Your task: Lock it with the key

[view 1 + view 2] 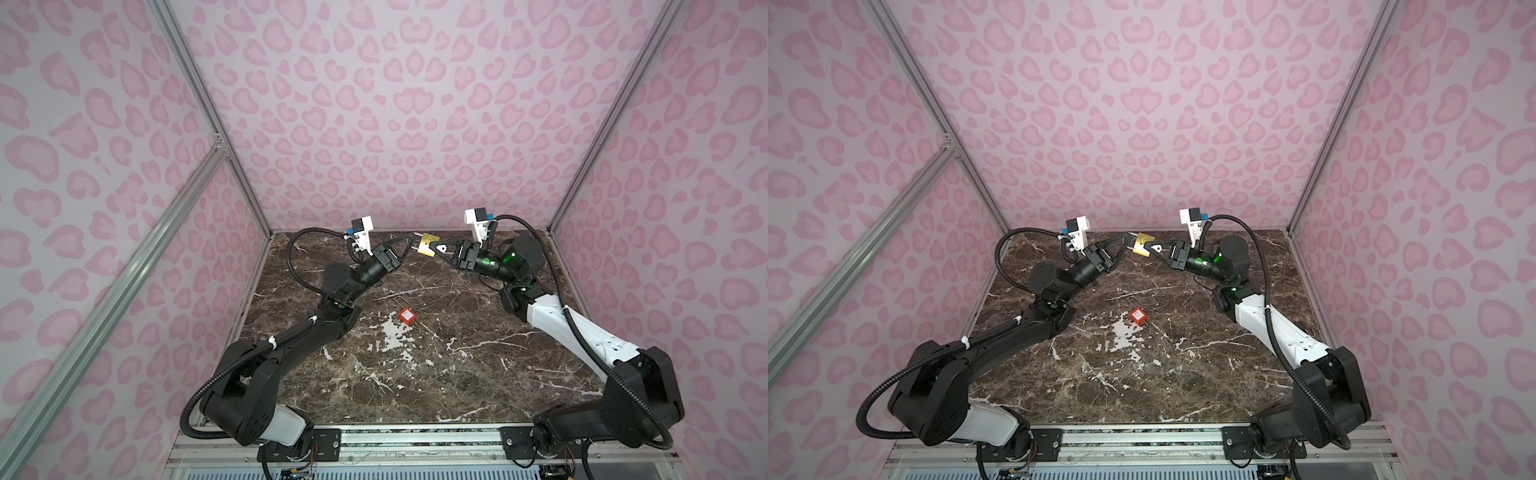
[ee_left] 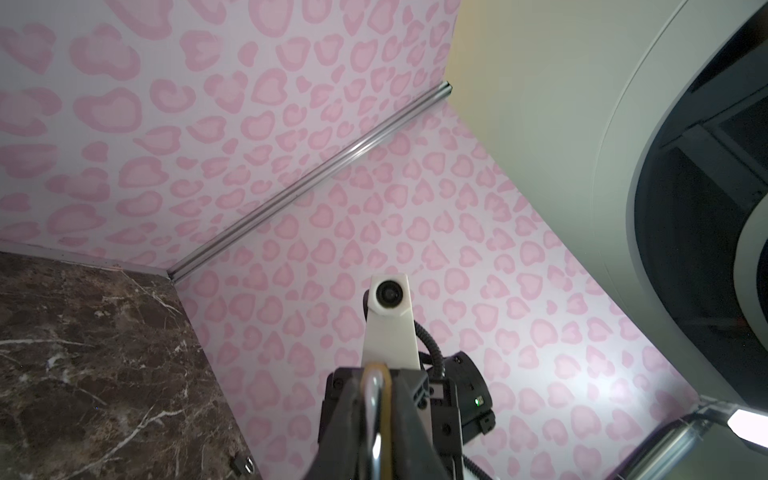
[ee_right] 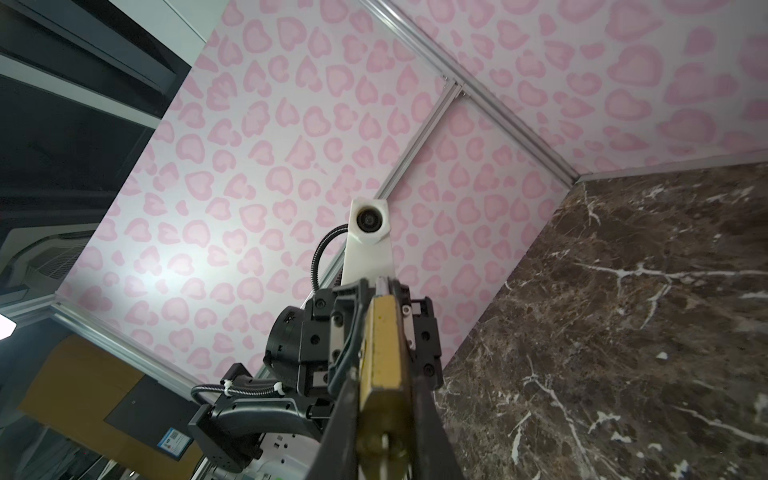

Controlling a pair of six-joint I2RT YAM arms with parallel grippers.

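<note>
Brown marble tabletop (image 1: 415,374), small red block (image 1: 407,316) near centre

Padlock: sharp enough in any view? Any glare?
Left wrist view: the shackle is too close to the lens, soft, with a bright glint on the chrome. Right wrist view: the padlock body is slightly soft with no glare, but there is a light hotspot on the wall. In both top views the padlock is small but evenly lit.

No text is legible; the blue sticker (image 3: 173,441) seems too blurred.
</note>
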